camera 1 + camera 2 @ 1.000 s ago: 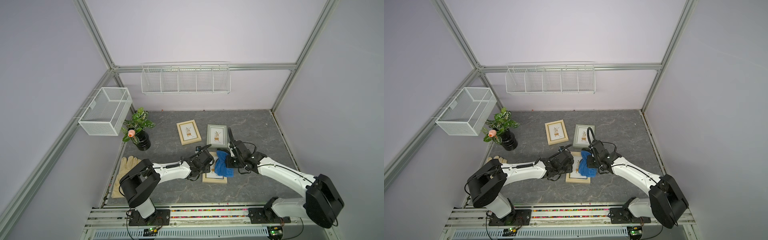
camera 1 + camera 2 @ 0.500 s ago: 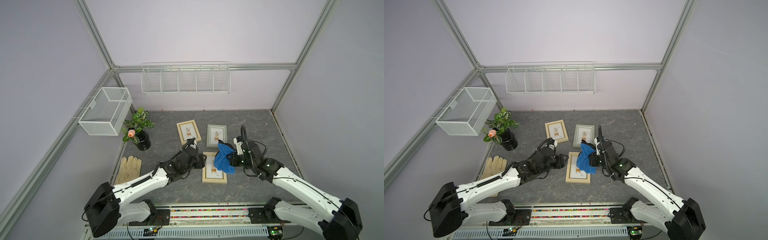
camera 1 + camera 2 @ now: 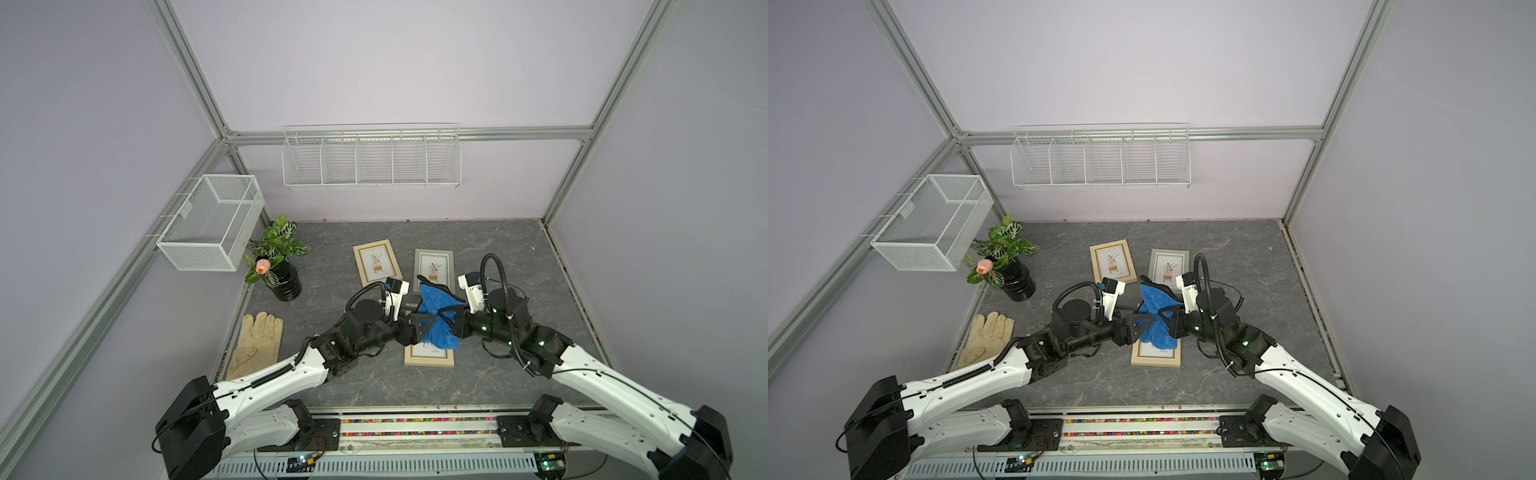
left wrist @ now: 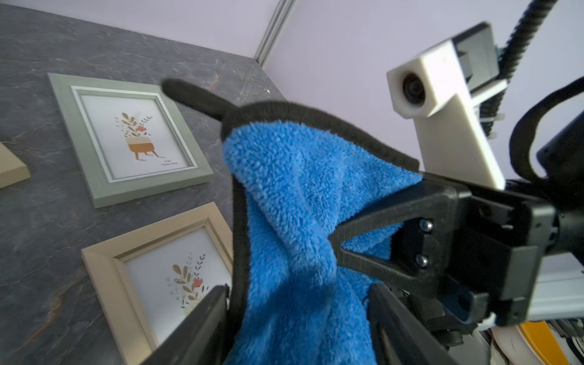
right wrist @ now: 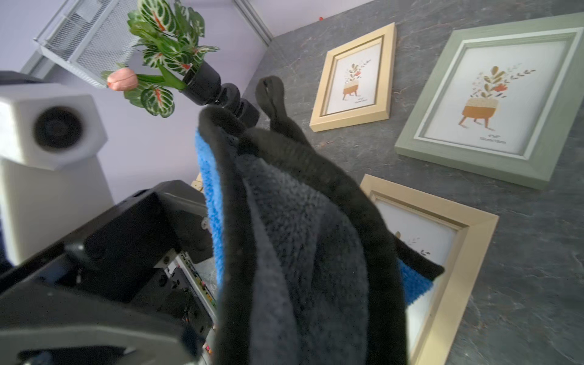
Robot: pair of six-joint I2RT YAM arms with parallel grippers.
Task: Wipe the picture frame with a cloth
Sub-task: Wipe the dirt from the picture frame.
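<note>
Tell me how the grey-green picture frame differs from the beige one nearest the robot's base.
The grey-green frame has a sage border; the near beige frame a pale gold one. The grey-green frame lies farther back, almost fully in sight; the blue cloth hides most of the near beige frame in both top views. Both lie flat on the table with plant prints.

The cloth (image 3: 434, 297), royal-blue plush with a dark edge, hangs bunched, lifted over the twelve-o'clock end of the picture frame (image 3: 429, 360), a beige one lying flat, print facing up.
</note>
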